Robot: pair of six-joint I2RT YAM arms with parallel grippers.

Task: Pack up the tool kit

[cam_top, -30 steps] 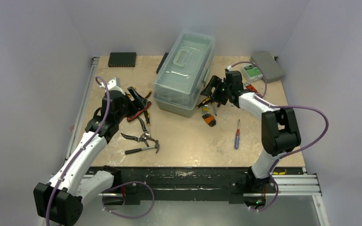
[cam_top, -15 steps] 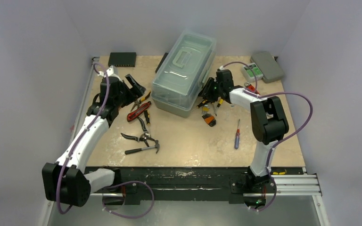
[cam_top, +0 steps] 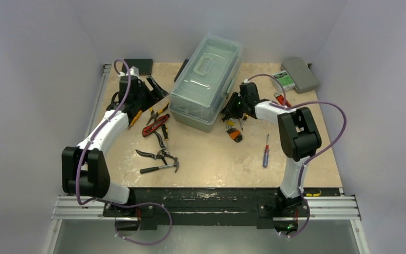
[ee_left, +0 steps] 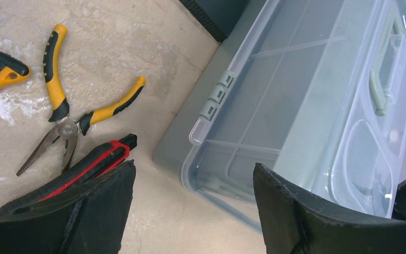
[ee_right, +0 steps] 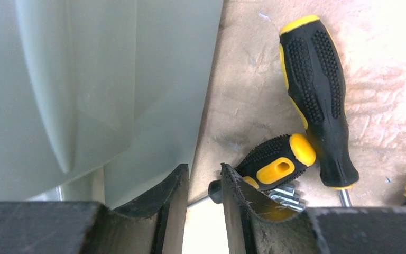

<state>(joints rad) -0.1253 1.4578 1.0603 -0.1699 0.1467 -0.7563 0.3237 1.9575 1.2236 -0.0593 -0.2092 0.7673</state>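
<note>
the sage-green toolbox (cam_top: 207, 79) stands at the far middle of the worktop (cam_top: 217, 164), set askew. its translucent lid is down and the handle lies flat on top. the left wrist view shows a green latch on the lid's rim.

the right end effector (cam_top: 230, 108) sits low against the box's right wall. in its wrist view the fingers (ee_right: 177, 206) leave only a thin slit. a slim metal shank crosses that slit, and i cannot tell whether it is pinched. just beside it lie a stubby black-and-yellow screwdriver (ee_right: 275, 161) and a longer screwdriver (ee_right: 317, 95), with hex keys (ee_right: 285, 193) under the stubby one.

the left end effector (cam_top: 156, 87) hangs near the box's left side. its jaws are wide apart and hold nothing. below it lie yellow-handled pliers (ee_left: 58, 114) and a red knife (ee_left: 84, 169).

nearer the arms, black-handled cutters (cam_top: 156, 154) and a hammer (cam_top: 161, 168) lie touching. a blue-and-red screwdriver (cam_top: 266, 151) lies alone on the right.

at the far edge are a flat black box (cam_top: 140, 62) on the left and a grey case (cam_top: 300, 74) on the right.

the worktop is pale beige, mottled and scuffed. plain lilac-grey walls close it in on three sides, and metal rails (cam_top: 206, 209) run along the near edge.
</note>
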